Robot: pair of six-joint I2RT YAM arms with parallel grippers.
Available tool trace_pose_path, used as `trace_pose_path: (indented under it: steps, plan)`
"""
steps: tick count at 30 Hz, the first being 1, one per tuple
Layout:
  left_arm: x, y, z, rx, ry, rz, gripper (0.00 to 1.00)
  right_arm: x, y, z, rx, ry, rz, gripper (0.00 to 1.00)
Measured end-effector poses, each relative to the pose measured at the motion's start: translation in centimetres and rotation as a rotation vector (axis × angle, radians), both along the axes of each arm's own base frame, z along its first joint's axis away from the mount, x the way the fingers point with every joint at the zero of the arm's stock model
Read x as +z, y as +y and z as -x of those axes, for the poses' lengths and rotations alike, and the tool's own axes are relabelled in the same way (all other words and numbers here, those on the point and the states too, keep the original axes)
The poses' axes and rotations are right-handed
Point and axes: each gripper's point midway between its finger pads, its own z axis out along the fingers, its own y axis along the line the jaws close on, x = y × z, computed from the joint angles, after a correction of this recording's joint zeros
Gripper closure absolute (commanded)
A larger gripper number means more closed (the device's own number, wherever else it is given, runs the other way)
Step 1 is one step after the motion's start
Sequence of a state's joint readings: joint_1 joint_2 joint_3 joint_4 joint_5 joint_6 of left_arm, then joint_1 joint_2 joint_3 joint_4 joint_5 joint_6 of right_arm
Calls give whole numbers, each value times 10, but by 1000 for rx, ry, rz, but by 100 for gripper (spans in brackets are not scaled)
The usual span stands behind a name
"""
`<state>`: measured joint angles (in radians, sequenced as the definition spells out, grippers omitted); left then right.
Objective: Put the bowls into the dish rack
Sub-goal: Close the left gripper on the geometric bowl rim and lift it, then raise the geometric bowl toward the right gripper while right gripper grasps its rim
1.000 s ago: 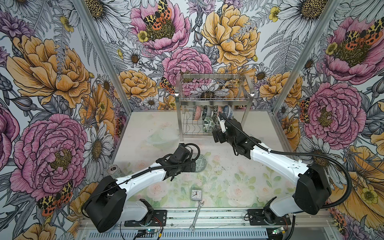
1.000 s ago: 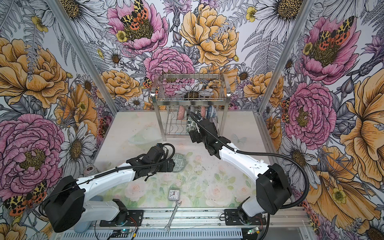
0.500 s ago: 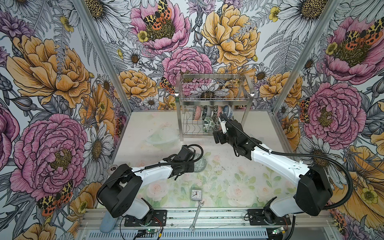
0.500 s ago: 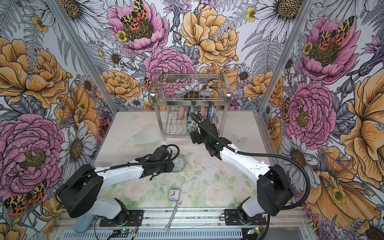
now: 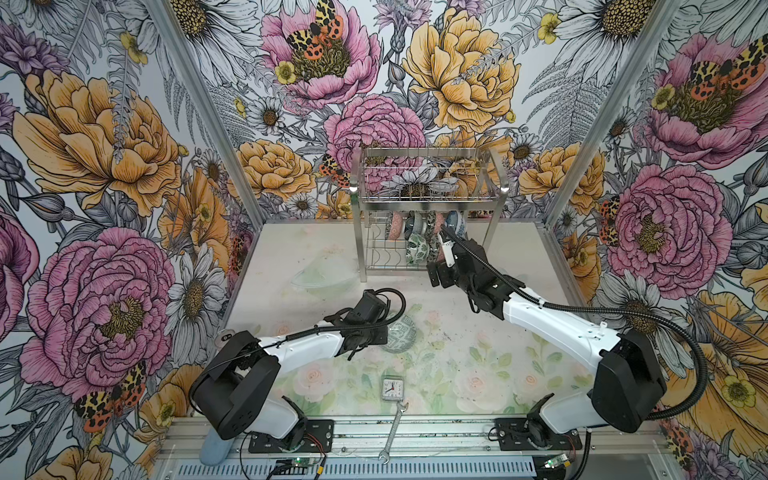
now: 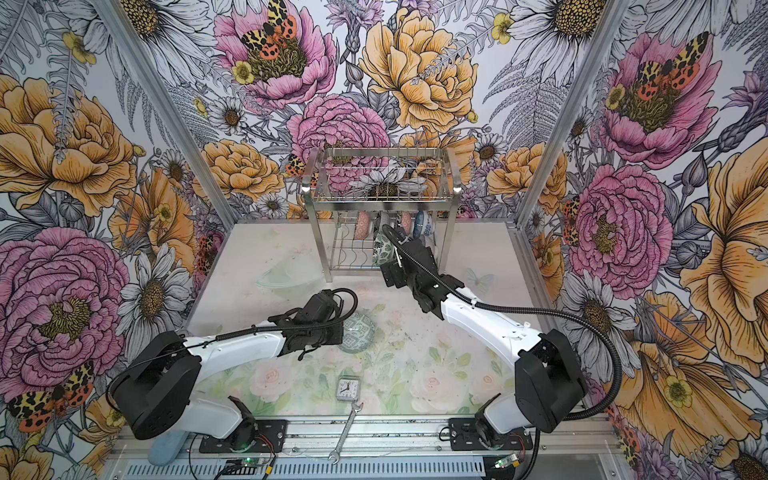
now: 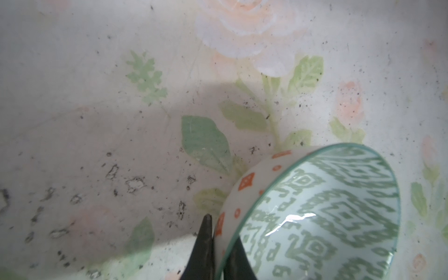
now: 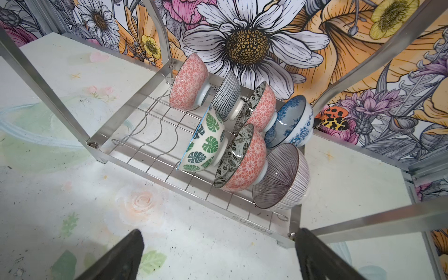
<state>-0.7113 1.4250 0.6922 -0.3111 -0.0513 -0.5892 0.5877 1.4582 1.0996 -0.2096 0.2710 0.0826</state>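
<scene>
Seven bowls [image 8: 206, 143] stand on edge in the lower tier of the dish rack [image 8: 145, 168]. Left gripper [image 7: 221, 252] is clamped on the rim of the tilted grey-green bowl [image 7: 327, 218] mid-table [image 7: 97, 121]; right gripper [image 8: 219, 234] gapes wide, just before the rack.

Robot test cell in a lab, not a home.

- Wall panels [image 5: 104, 166] printed with oversized flowers, joined by bare aluminium posts [image 5: 212, 116].
- Tabletop [image 5: 478, 374] is a printed floral sheet, scuffed and speckled with dirt.
- Two white-and-black robot arms, the left arm [image 5: 299, 347] and the right arm [image 5: 552, 328], are bolted on black plates [image 5: 320, 432] to an aluminium rail [image 5: 436, 432] along the front edge.
- Loose wiring, a small circuit board [image 5: 297, 475] with a green light, and a slotted metal cover [image 5: 415, 473] below the rail.
- A few household items sit on the table: a dish rack [image 5: 428, 199] with bowls [image 8: 206, 143], a small clock [image 5: 392, 388] and a wrench [image 5: 392, 432].
</scene>
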Motion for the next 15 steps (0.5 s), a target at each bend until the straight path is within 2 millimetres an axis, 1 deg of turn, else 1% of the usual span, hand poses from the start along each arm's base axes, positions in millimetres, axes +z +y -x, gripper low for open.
trace_pose_path:
  steps: [2, 4, 7, 9, 12, 15]
  plan:
    - [8, 4, 1, -1, -9, -11, 100, 0, 0, 2, 6, 7, 0, 0]
    - [24, 6, -2, 4, -37, -15, 100, 1, 0, 4, 12, 12, -7, 0]
    - [61, 5, -14, 23, -122, 1, 100, 8, 1, 9, 24, 9, -24, 0]
    - [92, 5, -25, 41, -204, 19, 100, 14, 3, 13, 34, 5, -41, 0]
    - [131, 8, -37, 68, -312, 32, 100, 25, 10, 19, 55, 0, -72, 0]
    - [156, 10, -48, 87, -383, 22, 100, 36, 25, 28, 88, -3, -104, 0]
